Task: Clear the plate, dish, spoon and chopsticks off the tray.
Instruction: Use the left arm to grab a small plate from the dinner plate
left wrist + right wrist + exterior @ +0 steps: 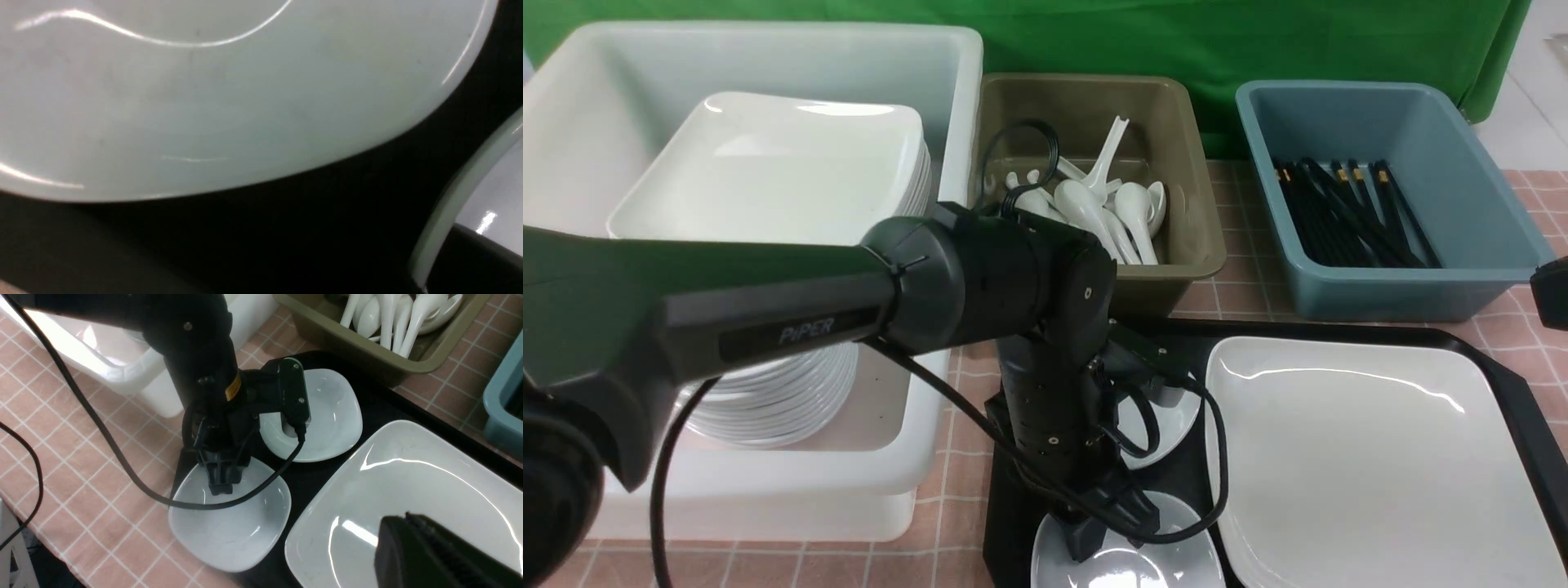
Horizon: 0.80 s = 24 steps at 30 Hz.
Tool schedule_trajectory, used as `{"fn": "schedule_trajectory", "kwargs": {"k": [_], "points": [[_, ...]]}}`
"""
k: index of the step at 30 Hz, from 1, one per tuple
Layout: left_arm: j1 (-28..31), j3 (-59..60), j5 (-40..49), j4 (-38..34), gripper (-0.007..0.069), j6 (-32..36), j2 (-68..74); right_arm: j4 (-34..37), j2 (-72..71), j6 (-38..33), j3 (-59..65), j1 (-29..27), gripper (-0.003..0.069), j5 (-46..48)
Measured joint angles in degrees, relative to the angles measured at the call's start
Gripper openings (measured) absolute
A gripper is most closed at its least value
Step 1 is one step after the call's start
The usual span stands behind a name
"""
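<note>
The black tray [1515, 388] holds the large white plate [1372, 465] on its right and two small pale dishes on its left. My left gripper [1094, 543] points down and is closing on the left rim of the near dish [233, 531]. One finger [482, 261] sits inside that rim [443, 216]. The far dish [333, 412] lies just beyond. My right gripper [404, 522] is shut and empty, hovering over the plate [408, 486]. No spoon or chopsticks show on the tray.
A white tub [931, 106] with a stack of plates stands at the left. An olive bin [1176, 106] holds white spoons. A blue bin [1486, 237] holds black chopsticks. My left arm's cable [122, 469] hangs over the near dish.
</note>
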Motion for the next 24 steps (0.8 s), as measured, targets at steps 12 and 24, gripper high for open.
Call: {"fn": "schedule_trajectory", "kwargs": {"k": [12,24], "points": [[-0.1,-0.3,1.9,2.0,0.0013,-2.7,-14.3,0.2,0.0,-0.1,0.0,0.0,0.0030,-0.4],[22.2,-5.4,4.0,-5.1,0.0013,-3.0,-30.9,14.5,6.7,-15.9,-2.1,3.1,0.0030,-1.9]]}}
